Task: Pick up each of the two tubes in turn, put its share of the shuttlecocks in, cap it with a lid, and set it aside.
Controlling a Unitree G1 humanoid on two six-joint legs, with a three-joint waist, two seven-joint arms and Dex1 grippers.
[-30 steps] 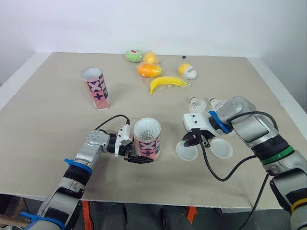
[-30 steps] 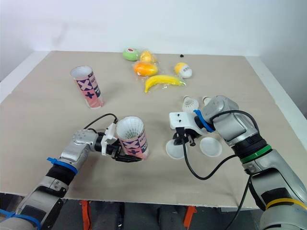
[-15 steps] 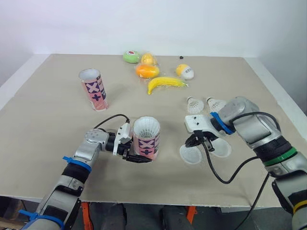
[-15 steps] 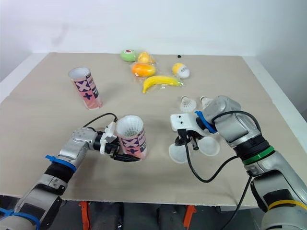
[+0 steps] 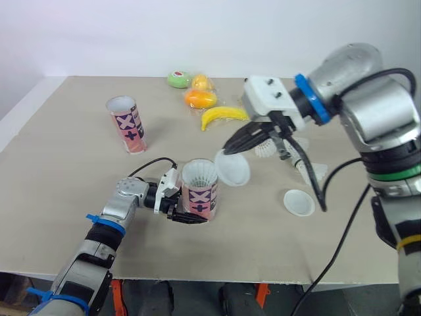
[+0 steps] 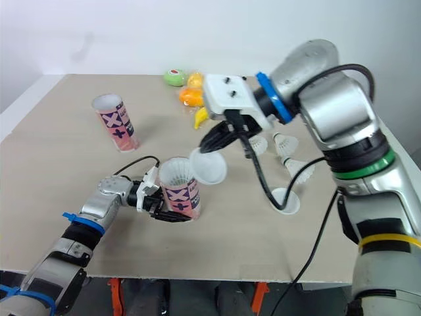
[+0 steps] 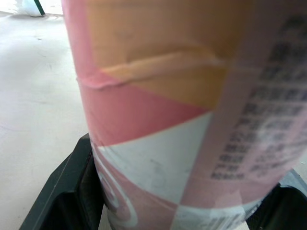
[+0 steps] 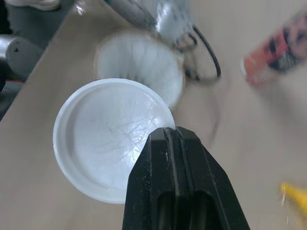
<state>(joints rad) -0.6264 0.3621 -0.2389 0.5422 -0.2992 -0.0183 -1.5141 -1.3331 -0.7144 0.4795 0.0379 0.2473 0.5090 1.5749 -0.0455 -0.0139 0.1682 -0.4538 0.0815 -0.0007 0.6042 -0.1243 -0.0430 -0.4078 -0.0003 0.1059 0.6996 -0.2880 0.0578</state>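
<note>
While the near tube stands upright, left gripper (image 5: pixel 189 217): clamped on that tube's lower body, one black finger on each side; base of the tube on the table (image 5: pixel 59 178) close to the near edge.
Near tube (image 5: pixel 199 199): pink and white print, mouth open, white feather skirt of a shuttlecock (image 5: pixel 199 174) showing inside the rim. The left wrist view has the printed wall pressed between the two fingers.
Right gripper (image 5: pixel 230 146): fingers pinched together on the rim of a white lid, hanging in the air over the middle of the table.
Held lid (image 5: pixel 233 169): tilted, off the table, just beside the near tube's mouth on the robot's right; not seated on the tube. In the right wrist view its hollow side faces the camera and the feather-filled mouth lies just past it.
Loose lid (image 5: pixel 299 202): flat on the table, hollow side up, to the right of the near tube and well apart from it.
Loose shuttlecocks (image 6: pixel 285 143): lying on the table beyond the loose lid; exact count unclear behind the arm's cable.
Far tube (image 5: pixel 127 123): upright at far left, mouth open, untouched.
Banana (image 5: pixel 220 116): beyond the right gripper, mid-table.
Orange fruit (image 5: pixel 200 98): just behind the banana.
Green fruit (image 5: pixel 177 79): near the far edge.
</note>
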